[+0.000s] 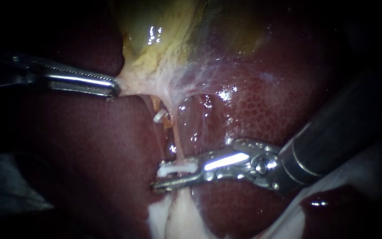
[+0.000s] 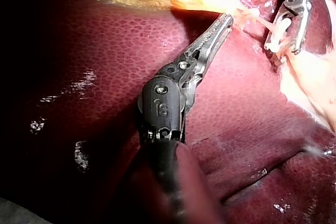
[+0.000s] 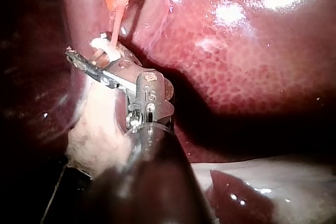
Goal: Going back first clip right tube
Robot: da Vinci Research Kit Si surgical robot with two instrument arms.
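The white clip [image 1: 177, 168] sits across the tube [image 1: 176, 141], between the 2 jaws of the right instrument [image 1: 162, 177]. It lies close under the upper jaw, and a narrow gap shows between it and the lower jaw, so these jaws stand released around the clip rather than pressing it. The tube runs down from the gallbladder [image 1: 164, 40], passes through that gap and disappears into whitish tissue [image 1: 177, 212] just below the jaws.

Further up, near the gallbladder, a 2nd, smaller clip [image 1: 159, 116] sits on an orange strand just beside the tube. Whether that strand is a separate tube cannot be made out.

The left instrument [image 1: 113, 87] is clenched on pale tissue [image 1: 131, 84] at the gallbladder's lower edge, which is stretched toward it. The dark red liver [image 1: 261, 110] lies behind everything.

The left instrument's shaft fades into darkness at the edge of the endoscope view, and the right shaft is cut off there. The clip covers the tip of the right upper jaw. In the right wrist view only 1 jaw shows plainly, with the clip beside it.
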